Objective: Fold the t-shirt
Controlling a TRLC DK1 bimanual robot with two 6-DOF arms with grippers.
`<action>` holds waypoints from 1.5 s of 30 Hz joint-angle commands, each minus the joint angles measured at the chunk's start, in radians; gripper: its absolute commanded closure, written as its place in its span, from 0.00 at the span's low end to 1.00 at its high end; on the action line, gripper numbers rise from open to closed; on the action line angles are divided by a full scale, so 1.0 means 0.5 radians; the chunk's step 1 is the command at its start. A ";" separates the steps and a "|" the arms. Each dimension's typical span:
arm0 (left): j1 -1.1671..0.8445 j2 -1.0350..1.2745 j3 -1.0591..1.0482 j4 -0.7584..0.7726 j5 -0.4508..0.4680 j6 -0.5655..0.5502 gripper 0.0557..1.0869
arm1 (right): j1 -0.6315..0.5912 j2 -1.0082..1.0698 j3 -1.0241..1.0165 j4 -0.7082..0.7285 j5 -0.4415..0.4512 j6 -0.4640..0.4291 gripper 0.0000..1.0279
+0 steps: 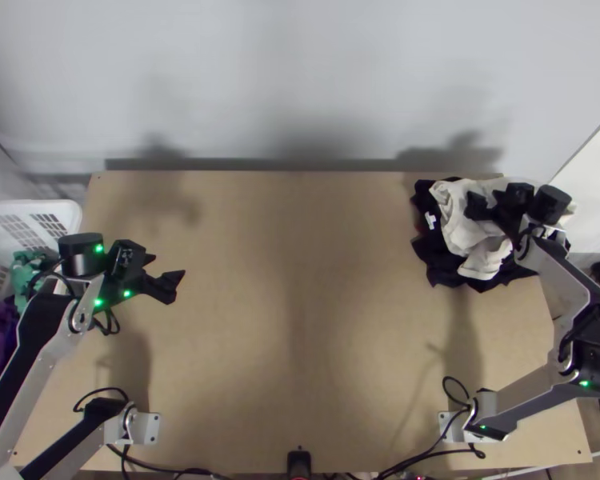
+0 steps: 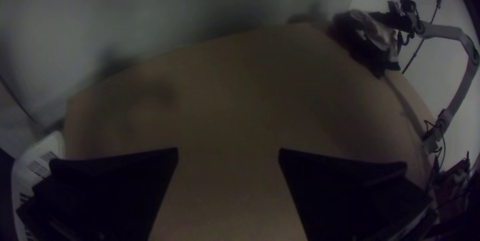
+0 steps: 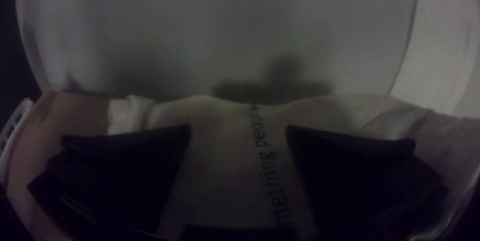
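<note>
While bunched on black cloth [image 1: 438,260] at the far right of the desk [image 1: 300,320], take the white cloth [image 1: 464,228] as the probable t-shirt. Judge the step in hand to be picking out and spreading, ahead of any fold. Note the right tool [image 3: 239,127] over the white cloth, fingers set wide; note also the left tool [image 2: 228,149] above the left part of the desk, likewise wide and well apart from both cloths. Lower onto a raised white ridge, close on that layer alone, and check for black fabric between the fingers before lifting. Lift slowly, letting the black cloth drop away; then carry toward the middle of the desk and offer a free edge to the left tool. Avoid dragging sideways, being likely to tighten the tangle. Read the long axis of the white cloth as roughly left to right, with a rumpled lobe turned toward the near side. Treat as the lie of the bunch only: impossible to tell collar from hem, or to say which way the neck points.
</note>
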 commanded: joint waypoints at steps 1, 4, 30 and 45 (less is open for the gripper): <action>0.009 -0.004 0.041 -0.032 0.002 0.012 0.05 | -0.003 -0.206 -0.005 -0.073 0.000 0.012 0.03; 0.003 -0.008 0.053 -0.044 0.005 0.012 0.05 | -0.003 -0.405 -0.008 -0.190 -0.003 0.015 0.03; -0.077 -1.155 -0.787 0.658 -0.038 0.045 0.05 | 0.000 -3.311 -1.391 -0.552 0.571 -0.439 0.03; 0.000 -1.784 -1.456 0.848 -0.032 0.358 0.05 | 0.015 -3.387 -1.692 -0.638 0.605 -0.322 0.04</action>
